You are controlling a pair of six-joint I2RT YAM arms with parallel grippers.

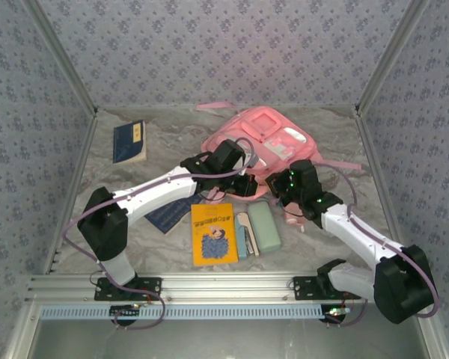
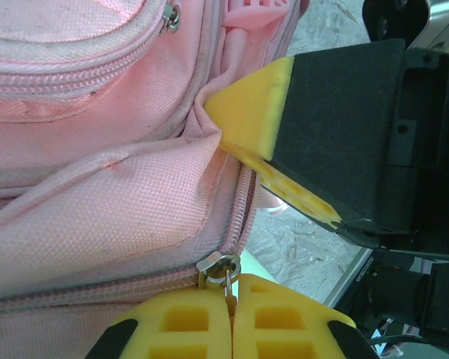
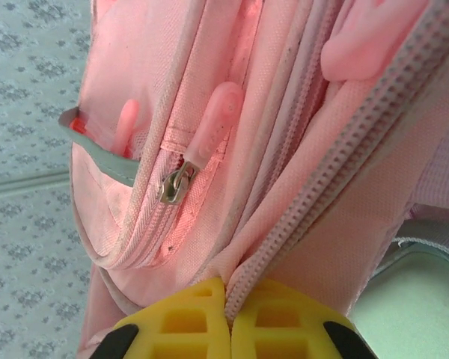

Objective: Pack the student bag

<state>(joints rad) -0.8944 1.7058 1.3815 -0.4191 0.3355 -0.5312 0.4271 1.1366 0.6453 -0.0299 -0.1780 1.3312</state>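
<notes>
The student bag, a large pink backpack with white patches, lies at the back centre of the table. My left gripper sits at the bag's near edge, shut on the metal zipper pull of the main zipper. Its slider stands just above the yellow fingertips. My right gripper is shut on the bag's fabric beside the pink zipper tape, a short way to the right. In the left wrist view, its yellow finger pinches a fold of the bag.
A yellow book, a green pencil case and slim items lie in front of the bag. A dark blue notebook lies under the left arm. Another blue book rests far left. Patterned walls enclose the table.
</notes>
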